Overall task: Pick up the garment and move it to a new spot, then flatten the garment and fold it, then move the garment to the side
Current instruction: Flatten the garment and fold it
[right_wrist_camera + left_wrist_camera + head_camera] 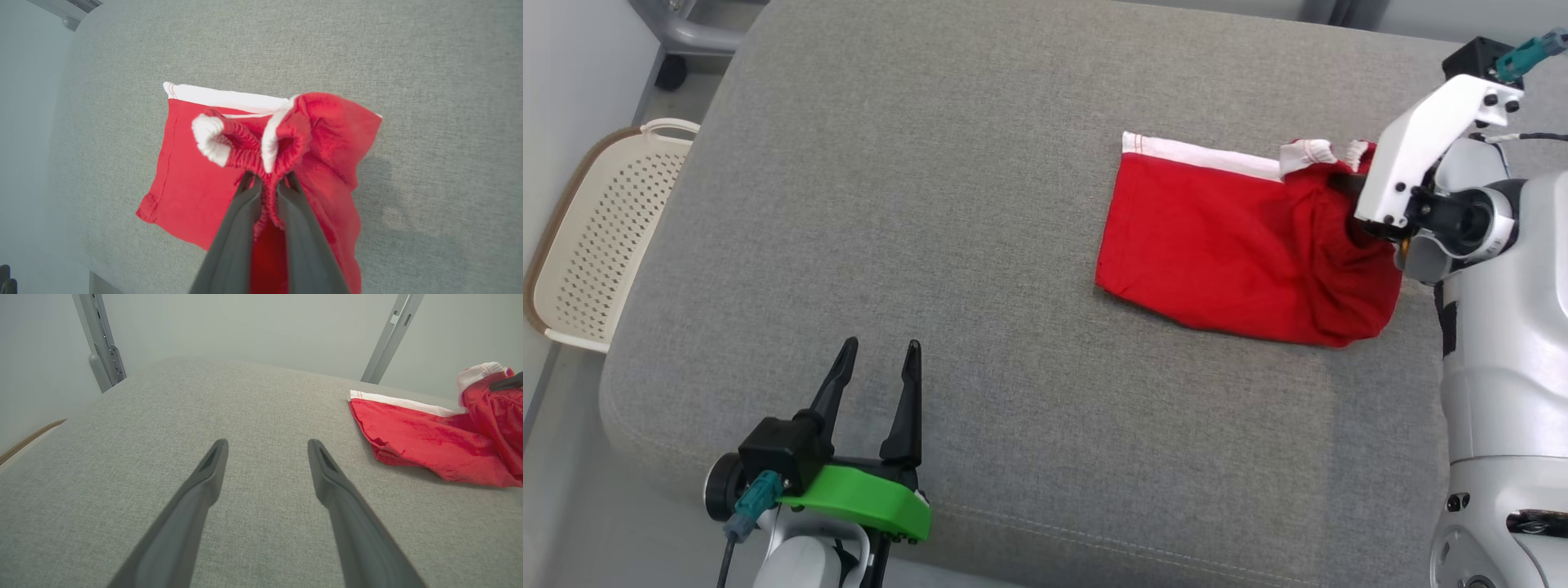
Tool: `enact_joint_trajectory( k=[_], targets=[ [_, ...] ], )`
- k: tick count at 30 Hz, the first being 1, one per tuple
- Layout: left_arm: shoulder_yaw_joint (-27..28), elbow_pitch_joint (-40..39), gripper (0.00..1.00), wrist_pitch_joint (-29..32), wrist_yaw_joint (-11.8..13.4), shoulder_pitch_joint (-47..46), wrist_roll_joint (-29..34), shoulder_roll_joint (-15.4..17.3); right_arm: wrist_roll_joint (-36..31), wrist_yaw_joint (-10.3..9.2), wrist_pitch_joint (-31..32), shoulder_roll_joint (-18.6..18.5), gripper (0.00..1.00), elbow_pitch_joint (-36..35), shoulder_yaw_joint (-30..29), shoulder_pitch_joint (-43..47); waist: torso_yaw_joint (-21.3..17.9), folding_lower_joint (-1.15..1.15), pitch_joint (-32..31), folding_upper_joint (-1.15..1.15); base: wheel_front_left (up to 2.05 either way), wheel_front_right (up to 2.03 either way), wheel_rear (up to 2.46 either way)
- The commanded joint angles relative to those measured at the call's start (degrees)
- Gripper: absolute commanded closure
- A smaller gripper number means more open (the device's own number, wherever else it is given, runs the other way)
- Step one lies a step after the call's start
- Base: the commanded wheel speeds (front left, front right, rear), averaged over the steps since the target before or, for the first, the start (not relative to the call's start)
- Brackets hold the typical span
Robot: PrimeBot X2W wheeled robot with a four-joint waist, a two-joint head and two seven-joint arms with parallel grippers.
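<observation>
**Figure: Red garment gripped at one end on a grey cushion**

A wide grey fabric cushion (931, 245) serves as the work surface, and every position below is given relative to it. The pale right arm (1494, 343) rises along the cushion's right edge, with its wrist bent inward over the surface. The garment (1217, 245), red with a white band along one edge, lies on the right half of the cushion, towards the far side. Its left portion rests flat on the cushion. Its right end is gathered and lifted slightly off the surface. A cream perforated basket (596, 237) stands on the floor just beside the cushion's left edge. The left gripper (267, 447) hovers over the near left part of the cushion, well apart from the garment. Its two dark fingers are spread wide and hold nothing. The right gripper (269, 181) hangs over the cushion's right side. Its fingers are pressed close together and pinch the bunched, ribbed waistband (245, 151) of the garment, so that red and white folds bulge beyond the fingertips.
</observation>
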Motion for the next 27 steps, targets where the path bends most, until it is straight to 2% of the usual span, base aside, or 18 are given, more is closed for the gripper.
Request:
enact_joint_trajectory(
  k=[1, 6, 12, 27],
  targets=[
    [-0.1, 0.3, 0.00, -0.2, -0.2, 0.6, -0.4, -0.1, 1.2, -0.05, -1.3, -0.1, 1.00, 1.5, 0.9, -1.0, 0.8, 0.00, -0.3, 0.00, 0.00, 0.00, 0.00],
    [-1.0, 0.9, 0.00, -0.2, -0.6, 0.4, -0.4, -0.4, 2.7, -0.03, -7.1, -0.1, 1.00, 9.3, 4.3, -3.9, 3.0, 0.00, -0.4, 0.00, 0.00, 0.00, 0.00],
    [-2.2, 1.6, 0.00, -0.2, -1.0, 0.2, -0.6, -0.9, 0.5, -0.03, -12.7, -0.1, 1.00, 18.9, 5.8, -8.4, 6.1, 0.00, -0.1, 0.00, 0.00, 0.00, 0.00],
    [-4.6, 2.4, 0.00, -0.2, -1.6, -1.0, -1.3, -2.3, -6.9, -0.03, -23.3, -0.2, 1.00, 39.7, 2.6, -18.9, 12.8, 0.00, 1.9, 0.00, 0.00, 0.00, 0.00]
  ],
)
